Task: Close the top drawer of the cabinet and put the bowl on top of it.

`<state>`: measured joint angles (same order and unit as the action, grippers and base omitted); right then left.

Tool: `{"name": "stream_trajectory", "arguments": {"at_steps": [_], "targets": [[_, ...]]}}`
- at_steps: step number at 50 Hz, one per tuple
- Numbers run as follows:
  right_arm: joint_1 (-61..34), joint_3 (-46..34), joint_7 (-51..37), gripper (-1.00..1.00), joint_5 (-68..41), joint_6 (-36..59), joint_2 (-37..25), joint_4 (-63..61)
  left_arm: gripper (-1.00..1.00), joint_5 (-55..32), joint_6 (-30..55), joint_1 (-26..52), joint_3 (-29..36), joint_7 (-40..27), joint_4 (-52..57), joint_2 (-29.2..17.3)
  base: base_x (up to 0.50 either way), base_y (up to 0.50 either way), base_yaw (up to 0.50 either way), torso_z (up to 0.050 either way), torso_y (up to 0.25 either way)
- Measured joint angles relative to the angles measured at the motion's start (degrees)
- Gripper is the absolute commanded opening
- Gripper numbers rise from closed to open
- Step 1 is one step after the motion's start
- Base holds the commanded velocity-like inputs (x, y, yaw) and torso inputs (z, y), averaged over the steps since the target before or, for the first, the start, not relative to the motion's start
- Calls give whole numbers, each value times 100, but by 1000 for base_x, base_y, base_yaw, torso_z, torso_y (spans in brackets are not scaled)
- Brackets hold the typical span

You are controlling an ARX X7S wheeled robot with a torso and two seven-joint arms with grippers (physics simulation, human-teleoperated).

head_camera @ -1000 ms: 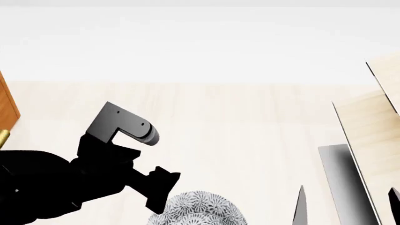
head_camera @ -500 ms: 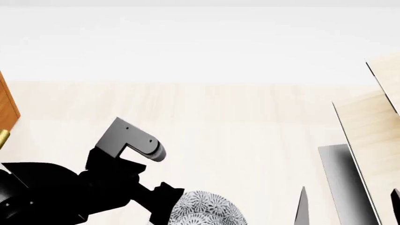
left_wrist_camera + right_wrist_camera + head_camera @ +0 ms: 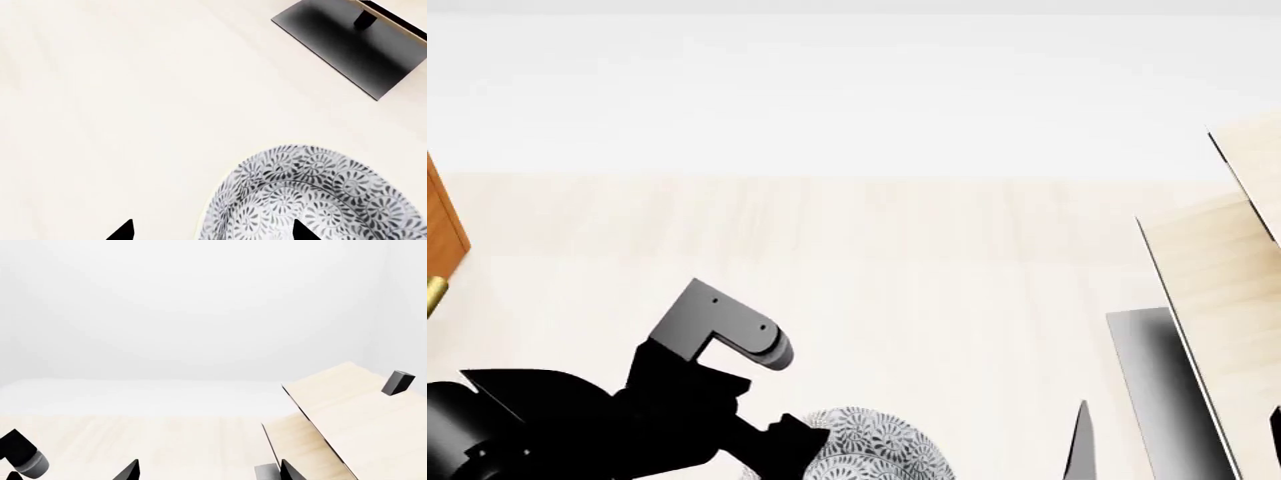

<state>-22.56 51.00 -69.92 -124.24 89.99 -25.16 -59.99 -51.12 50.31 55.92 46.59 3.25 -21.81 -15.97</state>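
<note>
The bowl (image 3: 313, 195), white with a dense grey-blue floral pattern, sits on the pale floor; in the head view the bowl (image 3: 868, 445) lies at the bottom edge. My left gripper (image 3: 212, 232) is open and straddles the bowl's near rim, with one fingertip (image 3: 123, 231) over the floor and the other over the bowl's inside. My right gripper (image 3: 208, 471) is open with nothing between its fingers. Only a reddish-brown sliver of the cabinet (image 3: 441, 225) with a brass handle end (image 3: 433, 295) shows at the far left. The top drawer cannot be made out.
A pale wooden structure (image 3: 1214, 290) on a black base (image 3: 1154, 380) stands at the right, close to my right gripper. The same black base (image 3: 347, 45) shows beyond the bowl in the left wrist view. A white wall lies behind the floor.
My left arm has moved down and to the right toward the bowl, and its gripper now reaches the bowl's rim. The right arm has barely moved.
</note>
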Motion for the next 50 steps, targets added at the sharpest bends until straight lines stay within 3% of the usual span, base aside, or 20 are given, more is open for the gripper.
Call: {"name": "stream_trajectory", "arguments": {"at_steps": [50], "targets": [[44,112,-21,100,-108,0,-9,0,100,429,-582,-245,439,415,-899,288,0,0,0,0,0]]}}
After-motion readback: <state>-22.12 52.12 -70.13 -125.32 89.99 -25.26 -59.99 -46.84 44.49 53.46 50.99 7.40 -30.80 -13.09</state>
